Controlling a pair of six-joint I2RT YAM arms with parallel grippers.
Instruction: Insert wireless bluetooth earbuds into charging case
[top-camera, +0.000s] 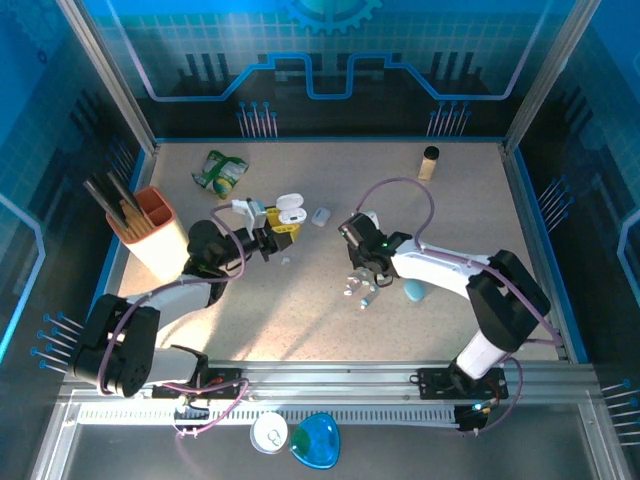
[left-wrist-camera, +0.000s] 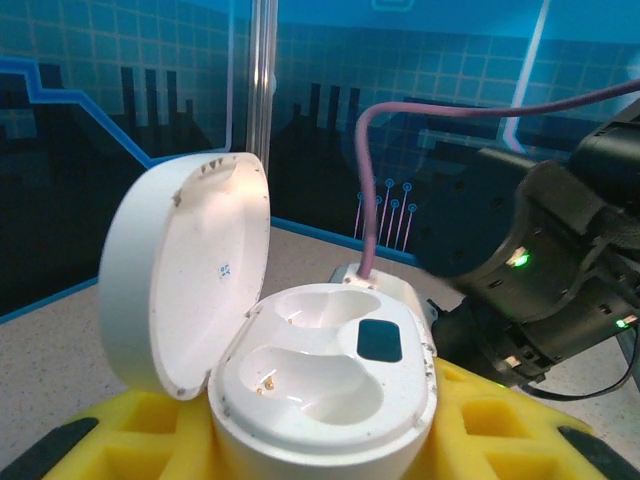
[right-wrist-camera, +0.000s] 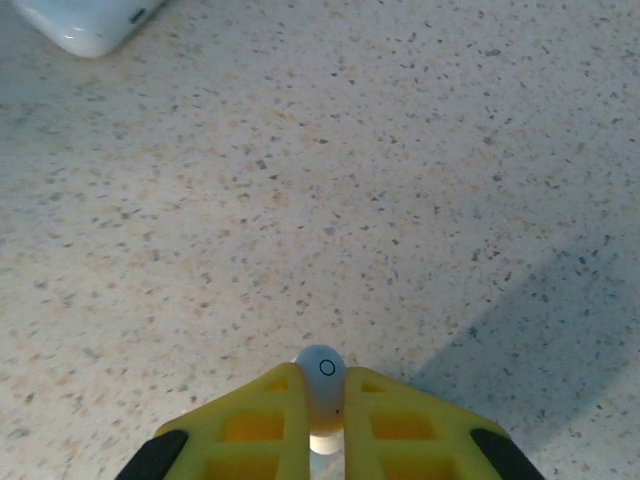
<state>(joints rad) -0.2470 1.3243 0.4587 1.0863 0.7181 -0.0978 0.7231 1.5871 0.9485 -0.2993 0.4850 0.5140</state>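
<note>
1 white earbud (right-wrist-camera: 320, 380) is pinched between the yellow fingers of the right gripper (right-wrist-camera: 323, 398). That gripper is closed on it, low over the table (right-wrist-camera: 420, 150). The earbud is not in the charging case (left-wrist-camera: 330, 390) yet. The left gripper (top-camera: 283, 224) is closed around the bottom of the case and holds it up with its lid (left-wrist-camera: 185, 270) open. The 2 cups (left-wrist-camera: 300, 375) inside the case are empty, so I think most of the job is left: 1 earbud is picked up and 0 are in.

The left wrist view looks down into the case. The right wrist view shows the earbud up close. The top view shows the right gripper to the right of the case, closer to the arm bases and well apart from it. It also shows a tiny pale bit (top-camera: 285, 260) on the table near the case, too small to name.
</note>
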